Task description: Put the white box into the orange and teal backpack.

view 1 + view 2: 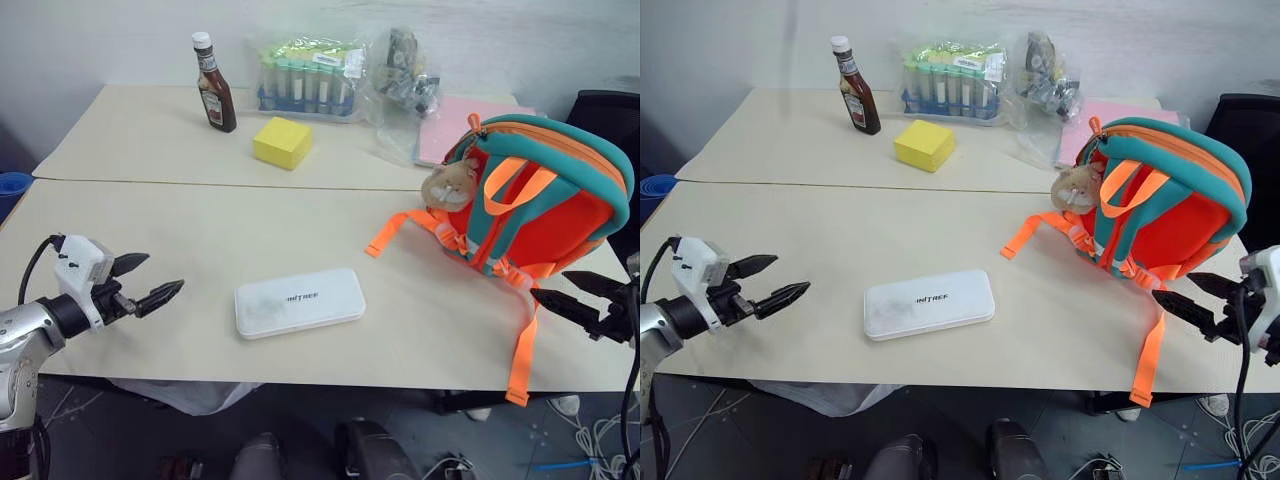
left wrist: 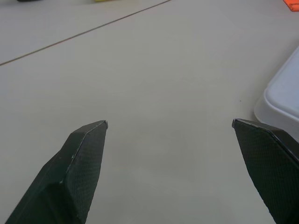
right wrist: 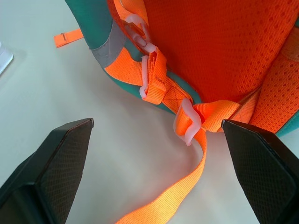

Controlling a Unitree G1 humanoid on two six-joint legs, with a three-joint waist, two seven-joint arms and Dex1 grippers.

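White box (image 1: 299,302): lies flat on the tabletop (image 1: 200,240); landmark for the rest
Backpack (image 1: 545,195): stands well right of the box
Left hand (image 1: 150,283): fingers spread, empty; left of the box
Right hand (image 1: 1185,300): fingers spread, empty; beside the backpack's straps

I seem to be in a lab or office workroom: two plain beige tables (image 1: 200,150) pushed together against a bare pale wall (image 1: 120,40), loose cables (image 1: 600,440) on the grey floor, a black chair (image 1: 610,110), and what may be a rack of capped tubes (image 1: 305,85).
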